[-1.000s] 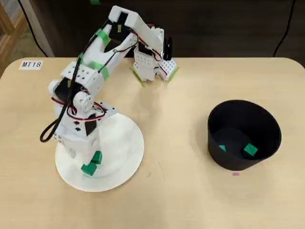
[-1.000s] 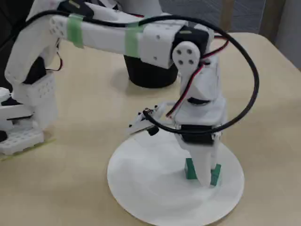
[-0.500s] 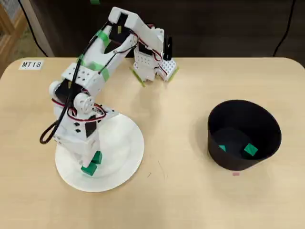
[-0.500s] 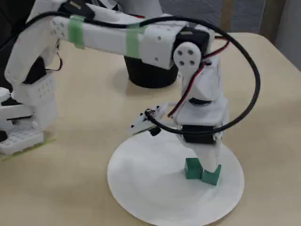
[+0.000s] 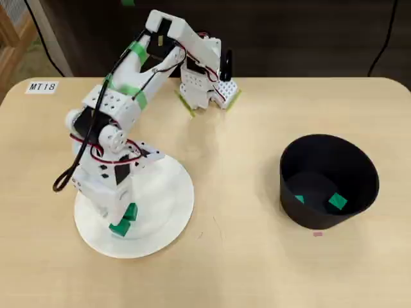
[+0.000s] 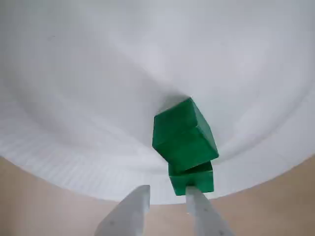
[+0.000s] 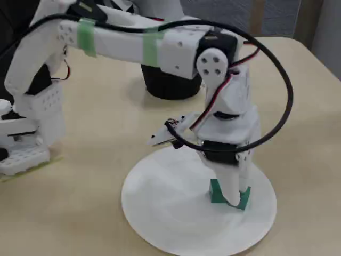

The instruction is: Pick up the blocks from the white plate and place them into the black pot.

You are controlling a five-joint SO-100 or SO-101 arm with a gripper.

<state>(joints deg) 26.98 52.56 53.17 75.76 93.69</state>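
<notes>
My arm bends down from its base (image 5: 205, 86) at the far edge of the tabletop (image 5: 237, 256), and in the overhead view its wrist housing hangs over the left half of the white plate (image 5: 170, 192), hiding much of it. A black cable (image 7: 282, 90) loops out around the wrist in the fixed view. A small white label reading MT18 (image 5: 42, 86) lies near the tabletop's far left corner, and a tiny pink speck (image 5: 317, 233) sits just in front of the black pot (image 5: 359, 173), which stands well apart from the plate, over to the right in the overhead view.

My end effector (image 6: 167, 195) points straight down at the plate's near rim. In the wrist view its two white fingers (image 6: 133, 209) stand a narrow gap apart with nothing between them; the nearer green block (image 6: 192, 178) sits just past the tip of one finger, off to the side of the gap and not inside it. So I have hold of nothing.

Two bright green blocks are on the plate, pressed against each other near its rim. The farther block (image 6: 183, 132) is turned at an angle to the nearer one and, in the wrist view, overlaps it; I cannot tell whether it leans on it. Both are small matte cubes with crisp edges. In the fixed view my finger covers the seam between them.

Two more green blocks (image 5: 336, 202) lie on the floor of the pot, apart from each other.
</notes>
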